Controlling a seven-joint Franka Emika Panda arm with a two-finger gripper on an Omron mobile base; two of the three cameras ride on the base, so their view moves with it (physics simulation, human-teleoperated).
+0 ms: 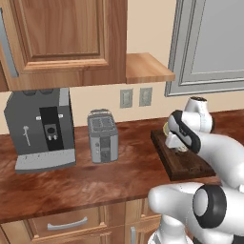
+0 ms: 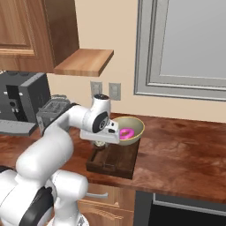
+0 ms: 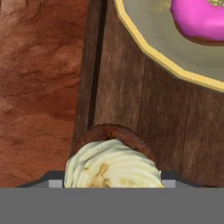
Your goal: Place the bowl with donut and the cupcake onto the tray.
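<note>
My hand (image 2: pixel 101 143) low over tray (image 3: pixel 127 100), fingers clamped on cupcake (image 3: pixel 113 164) between them, near tray's raised edge beside bare table (image 3: pixel 39 78). Bowl (image 2: pixel 131 126) sits on tray's far end, donut (image 2: pixel 127 133) inside. Open table right of tray; toaster (image 1: pixel 102 136) and coffee machine (image 1: pixel 42 128) stand left. No readable writing.

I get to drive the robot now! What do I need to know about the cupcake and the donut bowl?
Gripper: fingers on either side of the cupcake, just over the tray; whether it grips or has let go is unclear.
Bowl with the donut sits on the tray's far end.
Done: bowl placed.
Left: check the cupcake rests on the tray, open fully and lift away.
</note>
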